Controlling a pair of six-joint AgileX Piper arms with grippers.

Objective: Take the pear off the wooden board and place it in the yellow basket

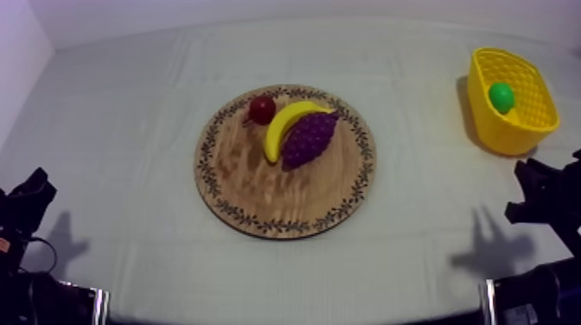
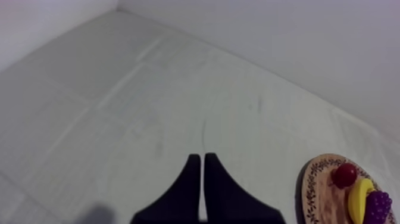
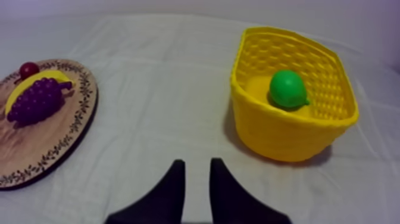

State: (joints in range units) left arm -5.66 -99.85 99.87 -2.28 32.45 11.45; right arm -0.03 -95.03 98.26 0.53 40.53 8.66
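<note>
A grey-white cloth [image 1: 130, 112] covers the whole table, with faint fold lines across it. A plain pale wall [image 1: 259, 10] stands behind the far edge and turns along the table's left side. The arms throw soft shadows on the cloth near the front edge.

The board [image 1: 259, 186] lies mid-table. It carries the banana [image 1: 285, 125], the grapes [image 1: 309, 138] lying against the banana's inner curve, and the small red fruit [image 1: 262, 109] beside the banana's outer curve, close to the rim.

The basket [image 3: 286, 140] stands upright at the far right of the table, well apart from the board. The pear [image 3: 288, 88] lies inside it on the basket's floor, toward the near wall, so it is not on the board.

The right gripper [image 3: 196, 162] hovers over bare cloth on the near side of the basket. Its fingers stand a little apart with only cloth showing between them, and it holds nothing. The pear is ahead of it and off to the basket side, clear of the fingers, with the basket's near wall between them.

The left gripper [image 2: 199, 156] sits over bare cloth at the table's left, well apart from the pear. Its fingers are pressed together in a narrow wedge and grip nothing. The board's edge is off to its side.
</note>
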